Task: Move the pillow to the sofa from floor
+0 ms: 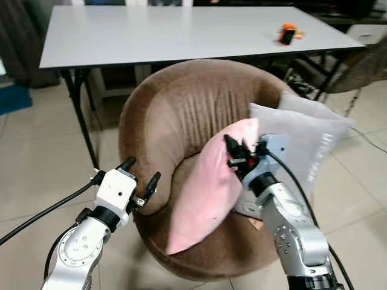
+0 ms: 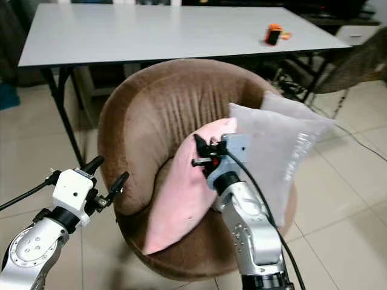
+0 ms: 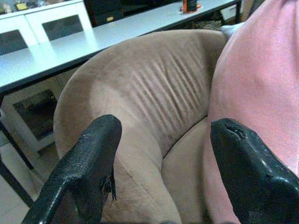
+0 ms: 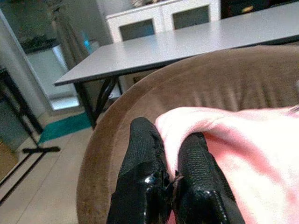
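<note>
Tiled floor [image 1: 36, 175], brown sofa [image 1: 181, 109] before a grey table [image 1: 169, 30]. Right gripper [image 1: 237, 154] pinches the pink pillow [image 1: 208, 193], which leans on the sofa seat beside a grey cushion [image 1: 308, 139]. Left gripper [image 1: 142, 175] spread open, empty, near sofa's edge.

Brown sofa [image 1: 181, 115] bearing pink pillow [image 1: 208, 193], grey cushion [image 1: 302, 139]

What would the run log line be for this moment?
right claw: shut on pink pillow corner | pink pillow: leaning in brown sofa seat | left claw: open, by sofa's outer side | grey pillow: on sofa
</note>
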`<state>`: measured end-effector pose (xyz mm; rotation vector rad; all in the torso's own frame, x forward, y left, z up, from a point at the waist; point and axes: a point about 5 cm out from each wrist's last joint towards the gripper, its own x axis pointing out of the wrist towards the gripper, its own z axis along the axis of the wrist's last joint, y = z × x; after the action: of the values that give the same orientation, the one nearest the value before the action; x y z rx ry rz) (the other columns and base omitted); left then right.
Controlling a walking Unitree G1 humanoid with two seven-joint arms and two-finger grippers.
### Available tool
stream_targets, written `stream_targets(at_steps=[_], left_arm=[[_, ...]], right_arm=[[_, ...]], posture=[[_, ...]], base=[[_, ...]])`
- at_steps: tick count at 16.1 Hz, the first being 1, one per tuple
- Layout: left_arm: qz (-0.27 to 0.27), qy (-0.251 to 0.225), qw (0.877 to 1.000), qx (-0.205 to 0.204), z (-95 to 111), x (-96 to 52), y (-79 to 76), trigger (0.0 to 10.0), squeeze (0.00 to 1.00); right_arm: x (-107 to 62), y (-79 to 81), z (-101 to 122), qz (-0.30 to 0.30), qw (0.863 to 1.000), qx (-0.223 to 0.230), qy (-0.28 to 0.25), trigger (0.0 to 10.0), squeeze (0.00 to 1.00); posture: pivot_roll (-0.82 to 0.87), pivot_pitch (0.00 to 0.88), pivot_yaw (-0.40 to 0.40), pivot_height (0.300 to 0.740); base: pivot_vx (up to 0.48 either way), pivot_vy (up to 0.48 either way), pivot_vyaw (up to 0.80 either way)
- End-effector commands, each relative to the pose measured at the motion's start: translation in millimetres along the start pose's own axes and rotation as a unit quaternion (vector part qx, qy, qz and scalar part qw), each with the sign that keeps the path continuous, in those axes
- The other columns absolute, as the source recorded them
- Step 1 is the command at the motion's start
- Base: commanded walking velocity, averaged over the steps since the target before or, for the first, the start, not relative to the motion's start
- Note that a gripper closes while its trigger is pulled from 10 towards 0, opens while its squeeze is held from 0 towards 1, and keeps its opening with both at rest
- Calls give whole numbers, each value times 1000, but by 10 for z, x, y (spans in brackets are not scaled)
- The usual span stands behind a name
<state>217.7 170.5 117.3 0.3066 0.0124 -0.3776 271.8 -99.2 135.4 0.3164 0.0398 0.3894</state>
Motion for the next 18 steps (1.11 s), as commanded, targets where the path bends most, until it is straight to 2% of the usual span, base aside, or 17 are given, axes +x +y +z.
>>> stream_targets(at_steps=[1,4,7,13,18], left_arm=[[2,-4,1000,1,13,-3,5,10000,0],[1,-4,1000,2,13,-10,7,10000,0],[0,-4,1000,2,11,-8,3,10000,0],[-9,-4,1000,1,3,-6,-32,10000,0],[-39,2,999,0,-14,-13,-98,10000,0]], right_arm=[[22,33,120,15,1000,-14,-21,10000,0],[23,45,103,22,999,-31,-11,10000,0],[23,36,98,16,1000,-20,-11,10000,0],[-8,-14,74,2,999,-34,-1,10000,0],[24,5,64,10,999,-36,5,10000,0]], posture=[[51,0,-85,740],[50,0,-85,740],[49,0,-85,740],[45,0,-82,740],[47,0,-86,740]], base=[[304,0,0],[304,0,0],[305,0,533],[0,0,0],[0,0,0]])
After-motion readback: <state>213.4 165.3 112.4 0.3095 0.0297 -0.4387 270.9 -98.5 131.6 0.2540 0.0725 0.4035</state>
